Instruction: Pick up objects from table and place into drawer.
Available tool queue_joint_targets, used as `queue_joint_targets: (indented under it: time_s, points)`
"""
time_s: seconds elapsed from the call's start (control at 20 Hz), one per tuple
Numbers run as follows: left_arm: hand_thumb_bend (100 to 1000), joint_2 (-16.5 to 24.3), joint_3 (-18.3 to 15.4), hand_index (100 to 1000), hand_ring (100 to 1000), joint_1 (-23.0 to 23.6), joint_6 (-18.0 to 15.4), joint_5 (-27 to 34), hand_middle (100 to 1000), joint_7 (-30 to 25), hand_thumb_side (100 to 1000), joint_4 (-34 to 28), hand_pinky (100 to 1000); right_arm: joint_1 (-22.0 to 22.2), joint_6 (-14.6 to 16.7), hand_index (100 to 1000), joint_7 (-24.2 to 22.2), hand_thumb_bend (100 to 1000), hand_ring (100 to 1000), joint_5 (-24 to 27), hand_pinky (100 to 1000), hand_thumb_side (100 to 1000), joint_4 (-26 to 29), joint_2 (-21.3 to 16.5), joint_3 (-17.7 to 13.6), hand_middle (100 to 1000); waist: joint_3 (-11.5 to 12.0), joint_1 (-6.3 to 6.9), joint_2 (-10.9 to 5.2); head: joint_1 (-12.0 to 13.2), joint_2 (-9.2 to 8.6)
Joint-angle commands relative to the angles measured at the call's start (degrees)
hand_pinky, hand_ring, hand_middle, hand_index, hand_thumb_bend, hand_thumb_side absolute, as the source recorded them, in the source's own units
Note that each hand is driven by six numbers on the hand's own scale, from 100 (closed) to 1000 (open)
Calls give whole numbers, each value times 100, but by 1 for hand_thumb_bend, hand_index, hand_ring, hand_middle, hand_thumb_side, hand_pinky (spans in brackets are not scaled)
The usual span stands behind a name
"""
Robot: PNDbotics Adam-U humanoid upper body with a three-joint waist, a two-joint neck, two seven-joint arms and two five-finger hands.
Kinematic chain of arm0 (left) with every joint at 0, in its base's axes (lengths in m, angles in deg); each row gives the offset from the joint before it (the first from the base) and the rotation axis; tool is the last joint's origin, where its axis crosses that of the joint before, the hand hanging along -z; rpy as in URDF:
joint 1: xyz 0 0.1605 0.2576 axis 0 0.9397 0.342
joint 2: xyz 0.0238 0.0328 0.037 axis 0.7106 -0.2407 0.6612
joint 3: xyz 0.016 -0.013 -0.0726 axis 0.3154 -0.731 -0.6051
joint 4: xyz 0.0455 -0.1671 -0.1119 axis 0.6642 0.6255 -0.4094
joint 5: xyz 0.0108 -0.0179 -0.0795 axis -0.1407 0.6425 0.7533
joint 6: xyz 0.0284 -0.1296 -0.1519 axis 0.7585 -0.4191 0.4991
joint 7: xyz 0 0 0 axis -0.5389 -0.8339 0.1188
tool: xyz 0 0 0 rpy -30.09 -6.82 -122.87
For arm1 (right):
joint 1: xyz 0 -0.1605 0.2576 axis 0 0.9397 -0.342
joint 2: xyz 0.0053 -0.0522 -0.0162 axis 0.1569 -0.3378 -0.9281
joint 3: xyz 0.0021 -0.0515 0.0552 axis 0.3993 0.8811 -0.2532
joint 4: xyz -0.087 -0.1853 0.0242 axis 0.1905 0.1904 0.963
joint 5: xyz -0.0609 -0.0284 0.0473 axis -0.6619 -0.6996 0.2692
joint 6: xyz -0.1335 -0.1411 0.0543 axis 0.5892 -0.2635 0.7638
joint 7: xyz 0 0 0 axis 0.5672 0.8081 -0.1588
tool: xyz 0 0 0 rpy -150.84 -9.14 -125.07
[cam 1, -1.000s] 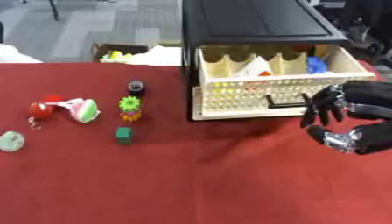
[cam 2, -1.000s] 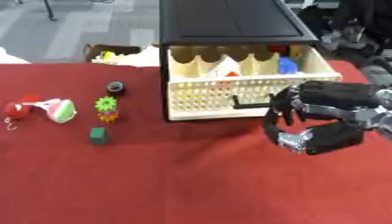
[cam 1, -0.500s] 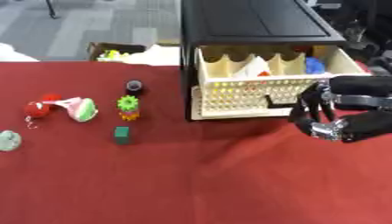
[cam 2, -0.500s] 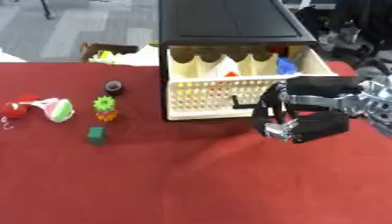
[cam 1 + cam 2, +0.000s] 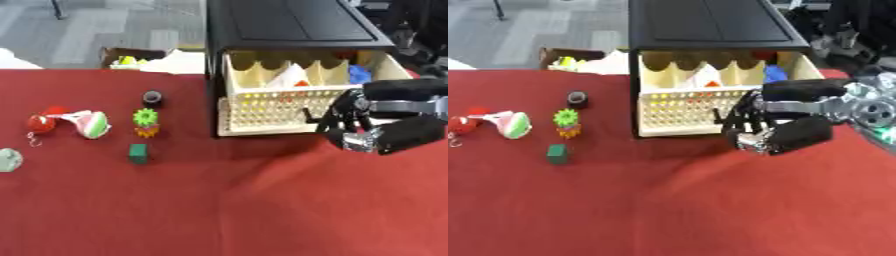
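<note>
Robot hand, our right one, is curling its empty fingers at the drawer front; the green block is lying well left.

A table covered in deep red cloth fills most of the space in front of me. Beyond its far edge lies grey carpeted floor, evenly lit. An open brown cardboard box sits on that floor just behind the table. Dark, indistinct equipment crowds the far right corner.
</note>
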Motion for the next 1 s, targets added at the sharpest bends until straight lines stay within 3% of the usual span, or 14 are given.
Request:
queue_joint_targets:
  time_s: [0.05, 0.35, 0.65, 1.0]
  points:
    - [100, 38, 17, 786, 608, -92, 6, 22, 637, -30, 947, -101, 484, -136, -110, 811, -96, 100, 528, 118, 405, 1000, 30, -100, -17, 591, 6, -6, -66, -37, -9]
    - [100, 31, 14, 786, 609, -107, 14, 28, 637, -36, 948, -101, 485, -332, -471, 812, -417, 100, 511, 401, 391, 1000, 30, -45, 92, 573, 35, -32, -56, -55, 11]
    - [100, 22, 15, 785, 609, -115, 39, 35, 638, -48, 950, -101, 486, -492, -566, 834, -612, 100, 568, 245, 417, 1000, 30, 25, 149, 654, 31, -63, -48, -54, 12]
    - [100, 13, 5, 783, 609, -111, 52, 33, 638, -74, 952, -101, 485, -543, -643, 831, -611, 100, 589, 80, 431, 1000, -61, 111, 109, 669, 43, -66, -19, -43, -3]
